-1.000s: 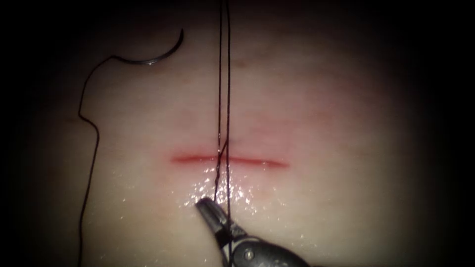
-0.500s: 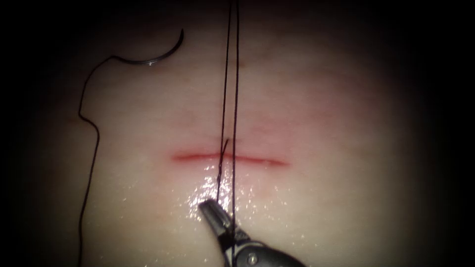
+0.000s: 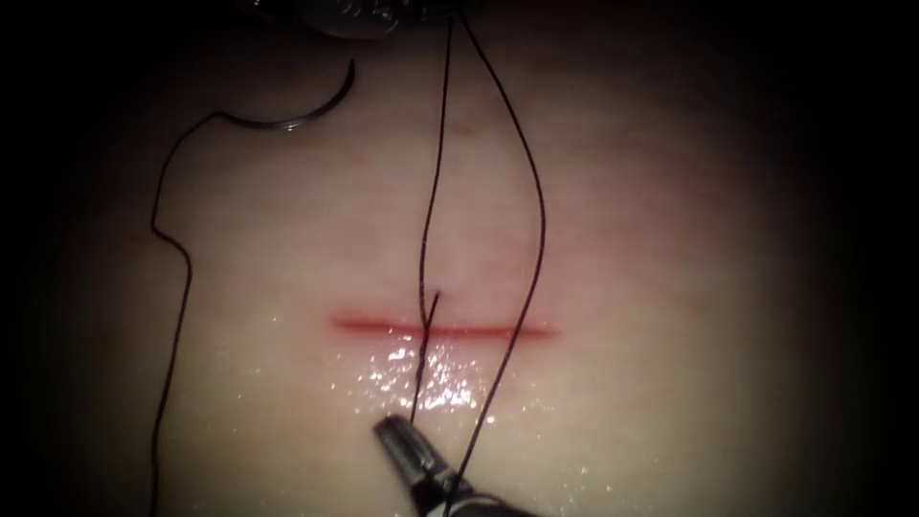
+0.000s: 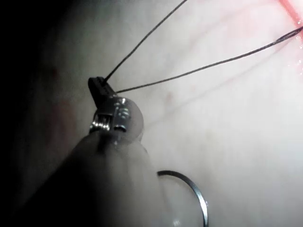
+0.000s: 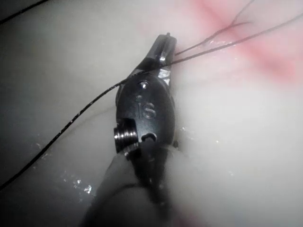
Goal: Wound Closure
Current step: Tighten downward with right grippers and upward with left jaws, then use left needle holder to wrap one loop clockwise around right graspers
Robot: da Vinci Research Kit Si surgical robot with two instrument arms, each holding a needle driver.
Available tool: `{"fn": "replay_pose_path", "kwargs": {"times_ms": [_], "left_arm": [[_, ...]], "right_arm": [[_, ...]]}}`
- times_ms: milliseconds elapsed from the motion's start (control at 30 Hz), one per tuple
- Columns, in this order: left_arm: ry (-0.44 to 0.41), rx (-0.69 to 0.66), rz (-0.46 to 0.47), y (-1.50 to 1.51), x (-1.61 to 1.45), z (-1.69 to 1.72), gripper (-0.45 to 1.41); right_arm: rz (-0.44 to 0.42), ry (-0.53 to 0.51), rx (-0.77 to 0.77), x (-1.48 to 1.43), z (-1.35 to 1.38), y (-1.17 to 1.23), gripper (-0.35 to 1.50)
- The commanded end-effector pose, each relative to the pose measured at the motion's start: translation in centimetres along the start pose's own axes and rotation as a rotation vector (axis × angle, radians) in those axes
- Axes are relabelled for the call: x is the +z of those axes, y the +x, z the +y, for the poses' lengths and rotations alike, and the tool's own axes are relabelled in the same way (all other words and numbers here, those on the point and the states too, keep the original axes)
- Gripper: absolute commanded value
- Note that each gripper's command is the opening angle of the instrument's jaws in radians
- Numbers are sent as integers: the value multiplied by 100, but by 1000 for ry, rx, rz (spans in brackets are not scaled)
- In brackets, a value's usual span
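The cut (image 3: 498, 333) runs across the pale tissue (image 3: 670, 287). The curved needle (image 3: 308, 113) lies free on the tissue, up and to the left of the cut, not in the tissue; it also lies beside the left tool's shaft as the needle (image 4: 198, 195). The left tool (image 3: 458, 11) is at the far edge, jaws shut on the thread (image 3: 433, 191); its jaws (image 4: 97, 87) grip two strands. One strand drops to the stitch at the cut, the other bows right. The right tool (image 3: 392, 438) sits below the cut, shut on the thread (image 5: 208, 47) near its tip (image 5: 164, 43).
A long run of thread (image 3: 182, 316) trails from the needle's tail down the left side of the tissue. A short thread end (image 3: 436, 303) sticks up at the stitch. Wet glints (image 3: 431, 369) lie just below the cut.
The two strands were taut and parallel; now they are slack and one bows to the right. The left tool has come into view at the far edge. The right tool has drawn back slightly.
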Motion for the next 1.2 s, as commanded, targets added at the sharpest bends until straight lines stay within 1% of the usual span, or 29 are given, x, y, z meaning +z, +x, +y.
{"fn": "replay_pose_path", "kwargs": {"times_ms": [33, 67, 100, 133, 200, 233, 267, 333, 400, 433, 467, 500, 533, 567, 600, 633, 667, 700, 767, 800, 900, 933, 967, 1000, 1033, 1067, 1100, 1200], "left_arm": [[-8, -8, 14, 4, 2, 0, -45], [-19, -20, 29, 13, -6, -2, -45], [-28, -25, 39, 17, -10, -3, -45], [-40, -44, 67, 29, -21, -6, -45], [-60, -73, 107, 41, -34, -7, -45], [-80, -106, 149, 51, -46, -8, -45], [-89, -130, 179, 58, -54, -9, -45], [-108, -169, 222, 69, -67, -10, -45], [-134, -225, 279, 81, -82, -12, -45], [-146, -252, 305, 86, -89, -12, -45], [-183, -310, 379, 102, -109, -14, -45], [-193, -324, 401, 106, -115, -15, -45], [-209, -331, 439, 115, -126, -17, -45], [-215, -334, 453, 118, -130, -18, -45], [-228, -344, 476, 125, -137, -19, -45], [-232, -351, 483, 128, -139, -19, -45], [-236, -353, 492, 131, -141, -20, -45], [-244, -367, 503, 135, -144, -20, -45], [-249, -374, 514, 140, -145, -20, -45], [-252, -379, 518, 142, -145, -19, -45], [-254, -382, 528, 150, -146, -14, -45], [-256, -386, 529, 152, -146, -11, -45], [-258, -395, 530, 156, -146, -8, -45], [-256, -393, 525, 159, -146, -5, -45], [-256, -402, 520, 162, -147, -1, -45], [-256, -403, 519, 166, -148, 4, -45], [-257, -414, 509, 171, -150, 12, -45], [-258, -421, 502, 179, -155, 24, -45]], "right_arm": [[28, -2, 5, 7, -4, -6, 86], [55, -4, 10, 7, -2, -4, 101], [69, -5, 12, 7, -1, -3, 106], [70, -4, 14, 7, 1, -1, 123], [69, -6, 16, 7, 2, 1, 132], [67, 6, 23, 5, 4, 3, 142], [65, 11, 41, 5, 5, 4, 147], [60, 35, 95, 2, 9, 7, 147], [69, 44, 109, -1, 15, 8, 147], [70, 48, 110, -3, 19, 9, 148], [66, 73, 98, -8, 32, 12, 147], [72, 93, 75, -10, 38, 13, 145], [97, 131, 6, -13, 49, 16, 132], [106, 151, -45, -15, 57, 20, 118], [108, 163, -103, -19, 69, 27, 91], [108, 163, -140, -21, 76, 33, 74], [106, 164, -147, -22, 82, 38, 69], [103, 180, -165, -21, 96, 52, 66], [93, 221, -187, -19, 109, 64, 64], [77, 263, -200, -15, 116, 72, 64], [50, 326, -208, -6, 125, 87, 69], [42, 354, -206, -2, 127, 93, 58], [36, 373, -204, 1, 127, 96, 34], [33, 391, -203, 4, 127, 99, -8], [27, 419, -204, 7, 127, 101, -35], [19, 438, -206, 9, 126, 102, -35], [-15, 470, -211, 17, 125, 105, -35], [-24, 500, -218, 31, 123, 103, -35]]}}
